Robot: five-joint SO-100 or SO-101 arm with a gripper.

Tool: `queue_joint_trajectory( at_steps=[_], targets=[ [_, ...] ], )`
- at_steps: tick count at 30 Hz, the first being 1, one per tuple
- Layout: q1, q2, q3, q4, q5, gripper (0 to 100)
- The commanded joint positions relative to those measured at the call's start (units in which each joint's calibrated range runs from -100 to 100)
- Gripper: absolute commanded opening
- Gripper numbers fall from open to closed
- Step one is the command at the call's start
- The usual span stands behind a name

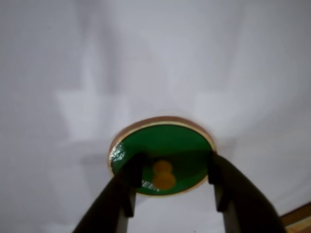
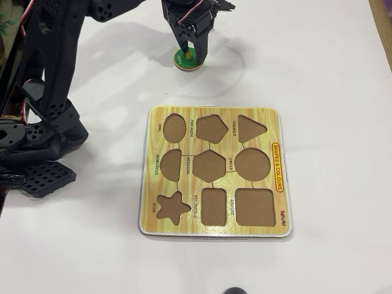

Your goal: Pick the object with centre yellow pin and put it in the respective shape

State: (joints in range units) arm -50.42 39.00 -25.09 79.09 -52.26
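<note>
in the wrist view the pincer (image 1: 172,187) stands open, its two dark fingers (image 1: 121,189) straddling the green disc (image 1: 163,145) that lies flat on the white table (image 1: 48,73). the yellow pin (image 1: 164,175) sits midway between them, so the grasp looks lined up.

in the overhead view the disc (image 2: 184,60) lies on the table well above the puzzle board (image 2: 215,173), whose round hole (image 2: 253,164) is empty; nothing stands between them.

The arm (image 2: 58,79) is matte black plastic (perforated foot, round screw holes), with two dark, tapering fingers (image 1: 116,194) at the wrist.
</note>
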Motion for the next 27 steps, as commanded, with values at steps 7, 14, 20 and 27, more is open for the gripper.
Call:
queue_joint_trajectory(
  at_steps=[7,14,20,27],
  targets=[
    [-0.36,-0.17,-0.27,-0.61,-0.14,4],
    [-0.46,-0.17,-0.27,-0.61,-0.14,1],
    [-0.56,-0.17,-0.27,-0.61,-0.14,1],
    [-0.56,-0.26,-0.27,-0.44,-0.14,1]
  ],
)
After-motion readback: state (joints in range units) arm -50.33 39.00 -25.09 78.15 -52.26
